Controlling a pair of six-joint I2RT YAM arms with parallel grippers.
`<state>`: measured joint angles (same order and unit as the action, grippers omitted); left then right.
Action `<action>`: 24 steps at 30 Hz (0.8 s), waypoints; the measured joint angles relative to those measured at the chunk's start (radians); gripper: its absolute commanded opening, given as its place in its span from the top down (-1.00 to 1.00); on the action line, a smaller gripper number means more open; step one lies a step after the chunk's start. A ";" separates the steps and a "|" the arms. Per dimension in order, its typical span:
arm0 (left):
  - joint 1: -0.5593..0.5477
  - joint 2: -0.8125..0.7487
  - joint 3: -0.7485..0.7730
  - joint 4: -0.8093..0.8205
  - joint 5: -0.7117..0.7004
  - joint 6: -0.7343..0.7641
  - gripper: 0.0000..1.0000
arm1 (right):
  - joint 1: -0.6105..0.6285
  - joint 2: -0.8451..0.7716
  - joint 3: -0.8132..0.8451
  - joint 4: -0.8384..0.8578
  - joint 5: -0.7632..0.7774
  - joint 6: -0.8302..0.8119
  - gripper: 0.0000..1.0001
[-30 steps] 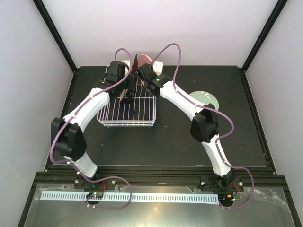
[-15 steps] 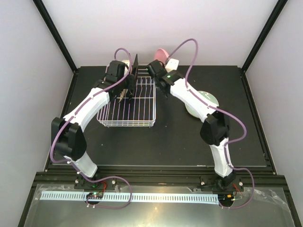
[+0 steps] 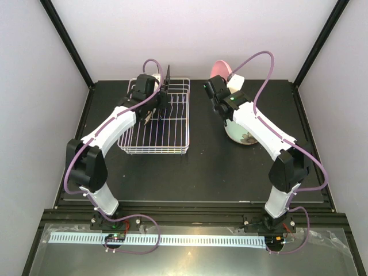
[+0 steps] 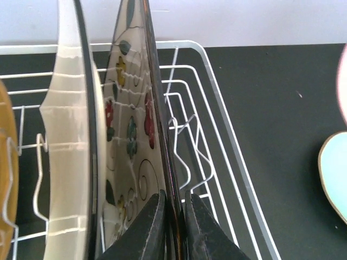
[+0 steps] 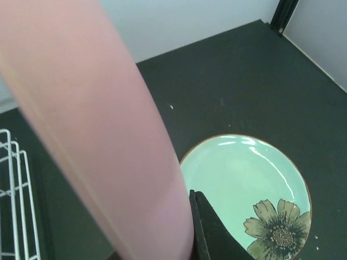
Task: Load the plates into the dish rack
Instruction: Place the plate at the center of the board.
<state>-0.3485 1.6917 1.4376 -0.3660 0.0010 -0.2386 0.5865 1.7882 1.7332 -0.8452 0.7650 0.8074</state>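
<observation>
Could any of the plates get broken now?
Maybe, in two ways. The right gripper pinches the pink plate by its edge, up in the air, with the green plate lying on the table below; if it slips, both could chip. The left gripper holds the flowered plate upright in the dish rack, very close beside the white plate; a tilt could knock them together.

No readable text, labels, brands or numbers in any view. The cream plate point(image 4: 130, 135) and green plate point(image 5: 244, 179) carry flower patterns only, no lettering. The small boards point(image 3: 115, 226) at the arm bases may bear markings, too small to tell from above.
</observation>
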 measured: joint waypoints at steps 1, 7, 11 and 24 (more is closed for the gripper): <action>-0.004 0.005 0.000 0.002 0.005 -0.001 0.75 | -0.002 -0.009 -0.021 0.007 -0.010 -0.004 0.97; -0.030 0.021 0.000 0.020 0.009 -0.010 0.66 | -0.039 -0.034 -0.131 0.033 -0.080 -0.011 0.97; -0.037 0.026 -0.011 0.002 0.011 -0.016 0.32 | -0.059 -0.045 -0.159 0.037 -0.104 -0.017 0.97; -0.038 0.016 -0.037 -0.156 -0.007 -0.024 -0.04 | -0.154 -0.062 -0.166 0.092 -0.325 -0.043 0.97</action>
<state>-0.3866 1.7081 1.4006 -0.5224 -0.0063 -0.2630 0.4328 1.7264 1.5673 -0.7532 0.4400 0.7639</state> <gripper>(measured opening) 0.475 0.100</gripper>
